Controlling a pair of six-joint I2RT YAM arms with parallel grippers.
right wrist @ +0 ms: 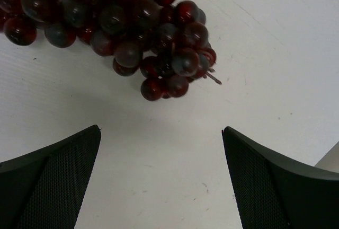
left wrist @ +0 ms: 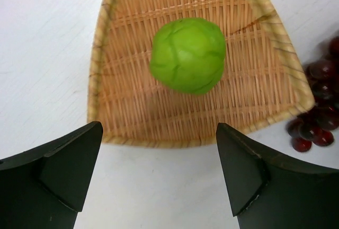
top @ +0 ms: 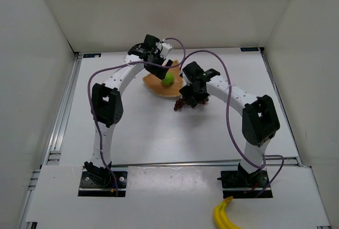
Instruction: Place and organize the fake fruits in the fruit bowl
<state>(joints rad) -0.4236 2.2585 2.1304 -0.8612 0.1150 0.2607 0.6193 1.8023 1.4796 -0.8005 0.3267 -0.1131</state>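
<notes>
Where the left wrist camera looks down, the left pincer (left wrist: 159, 133) hangs wide open and empty over the near rim of the fruit bowl (left wrist: 127, 112). The bowl's broad curved edge lies toward the fingers and its sides narrow away toward the top of the view. The lime-green fruit (left wrist: 188, 55) sits inside the bowl, roughly central on the weave, round with no clear long axis. The grapes (left wrist: 318, 107) lie on the white table (left wrist: 42, 54) just beside the bowl's right corner. From the right wrist, the right pincer (right wrist: 161, 131) is likewise spread wide with nothing between its fingers. The bunch lies beyond the fingertips, its long axis running from upper left toward centre right, tapered end and stem pointing lower right. From above, the bowl sits at the far middle of the table with its broad edge toward the arm bases, and the grapes lie outside its near right edge. A yellow banana (top: 225, 216) lies well apart by the right arm's base.
</notes>
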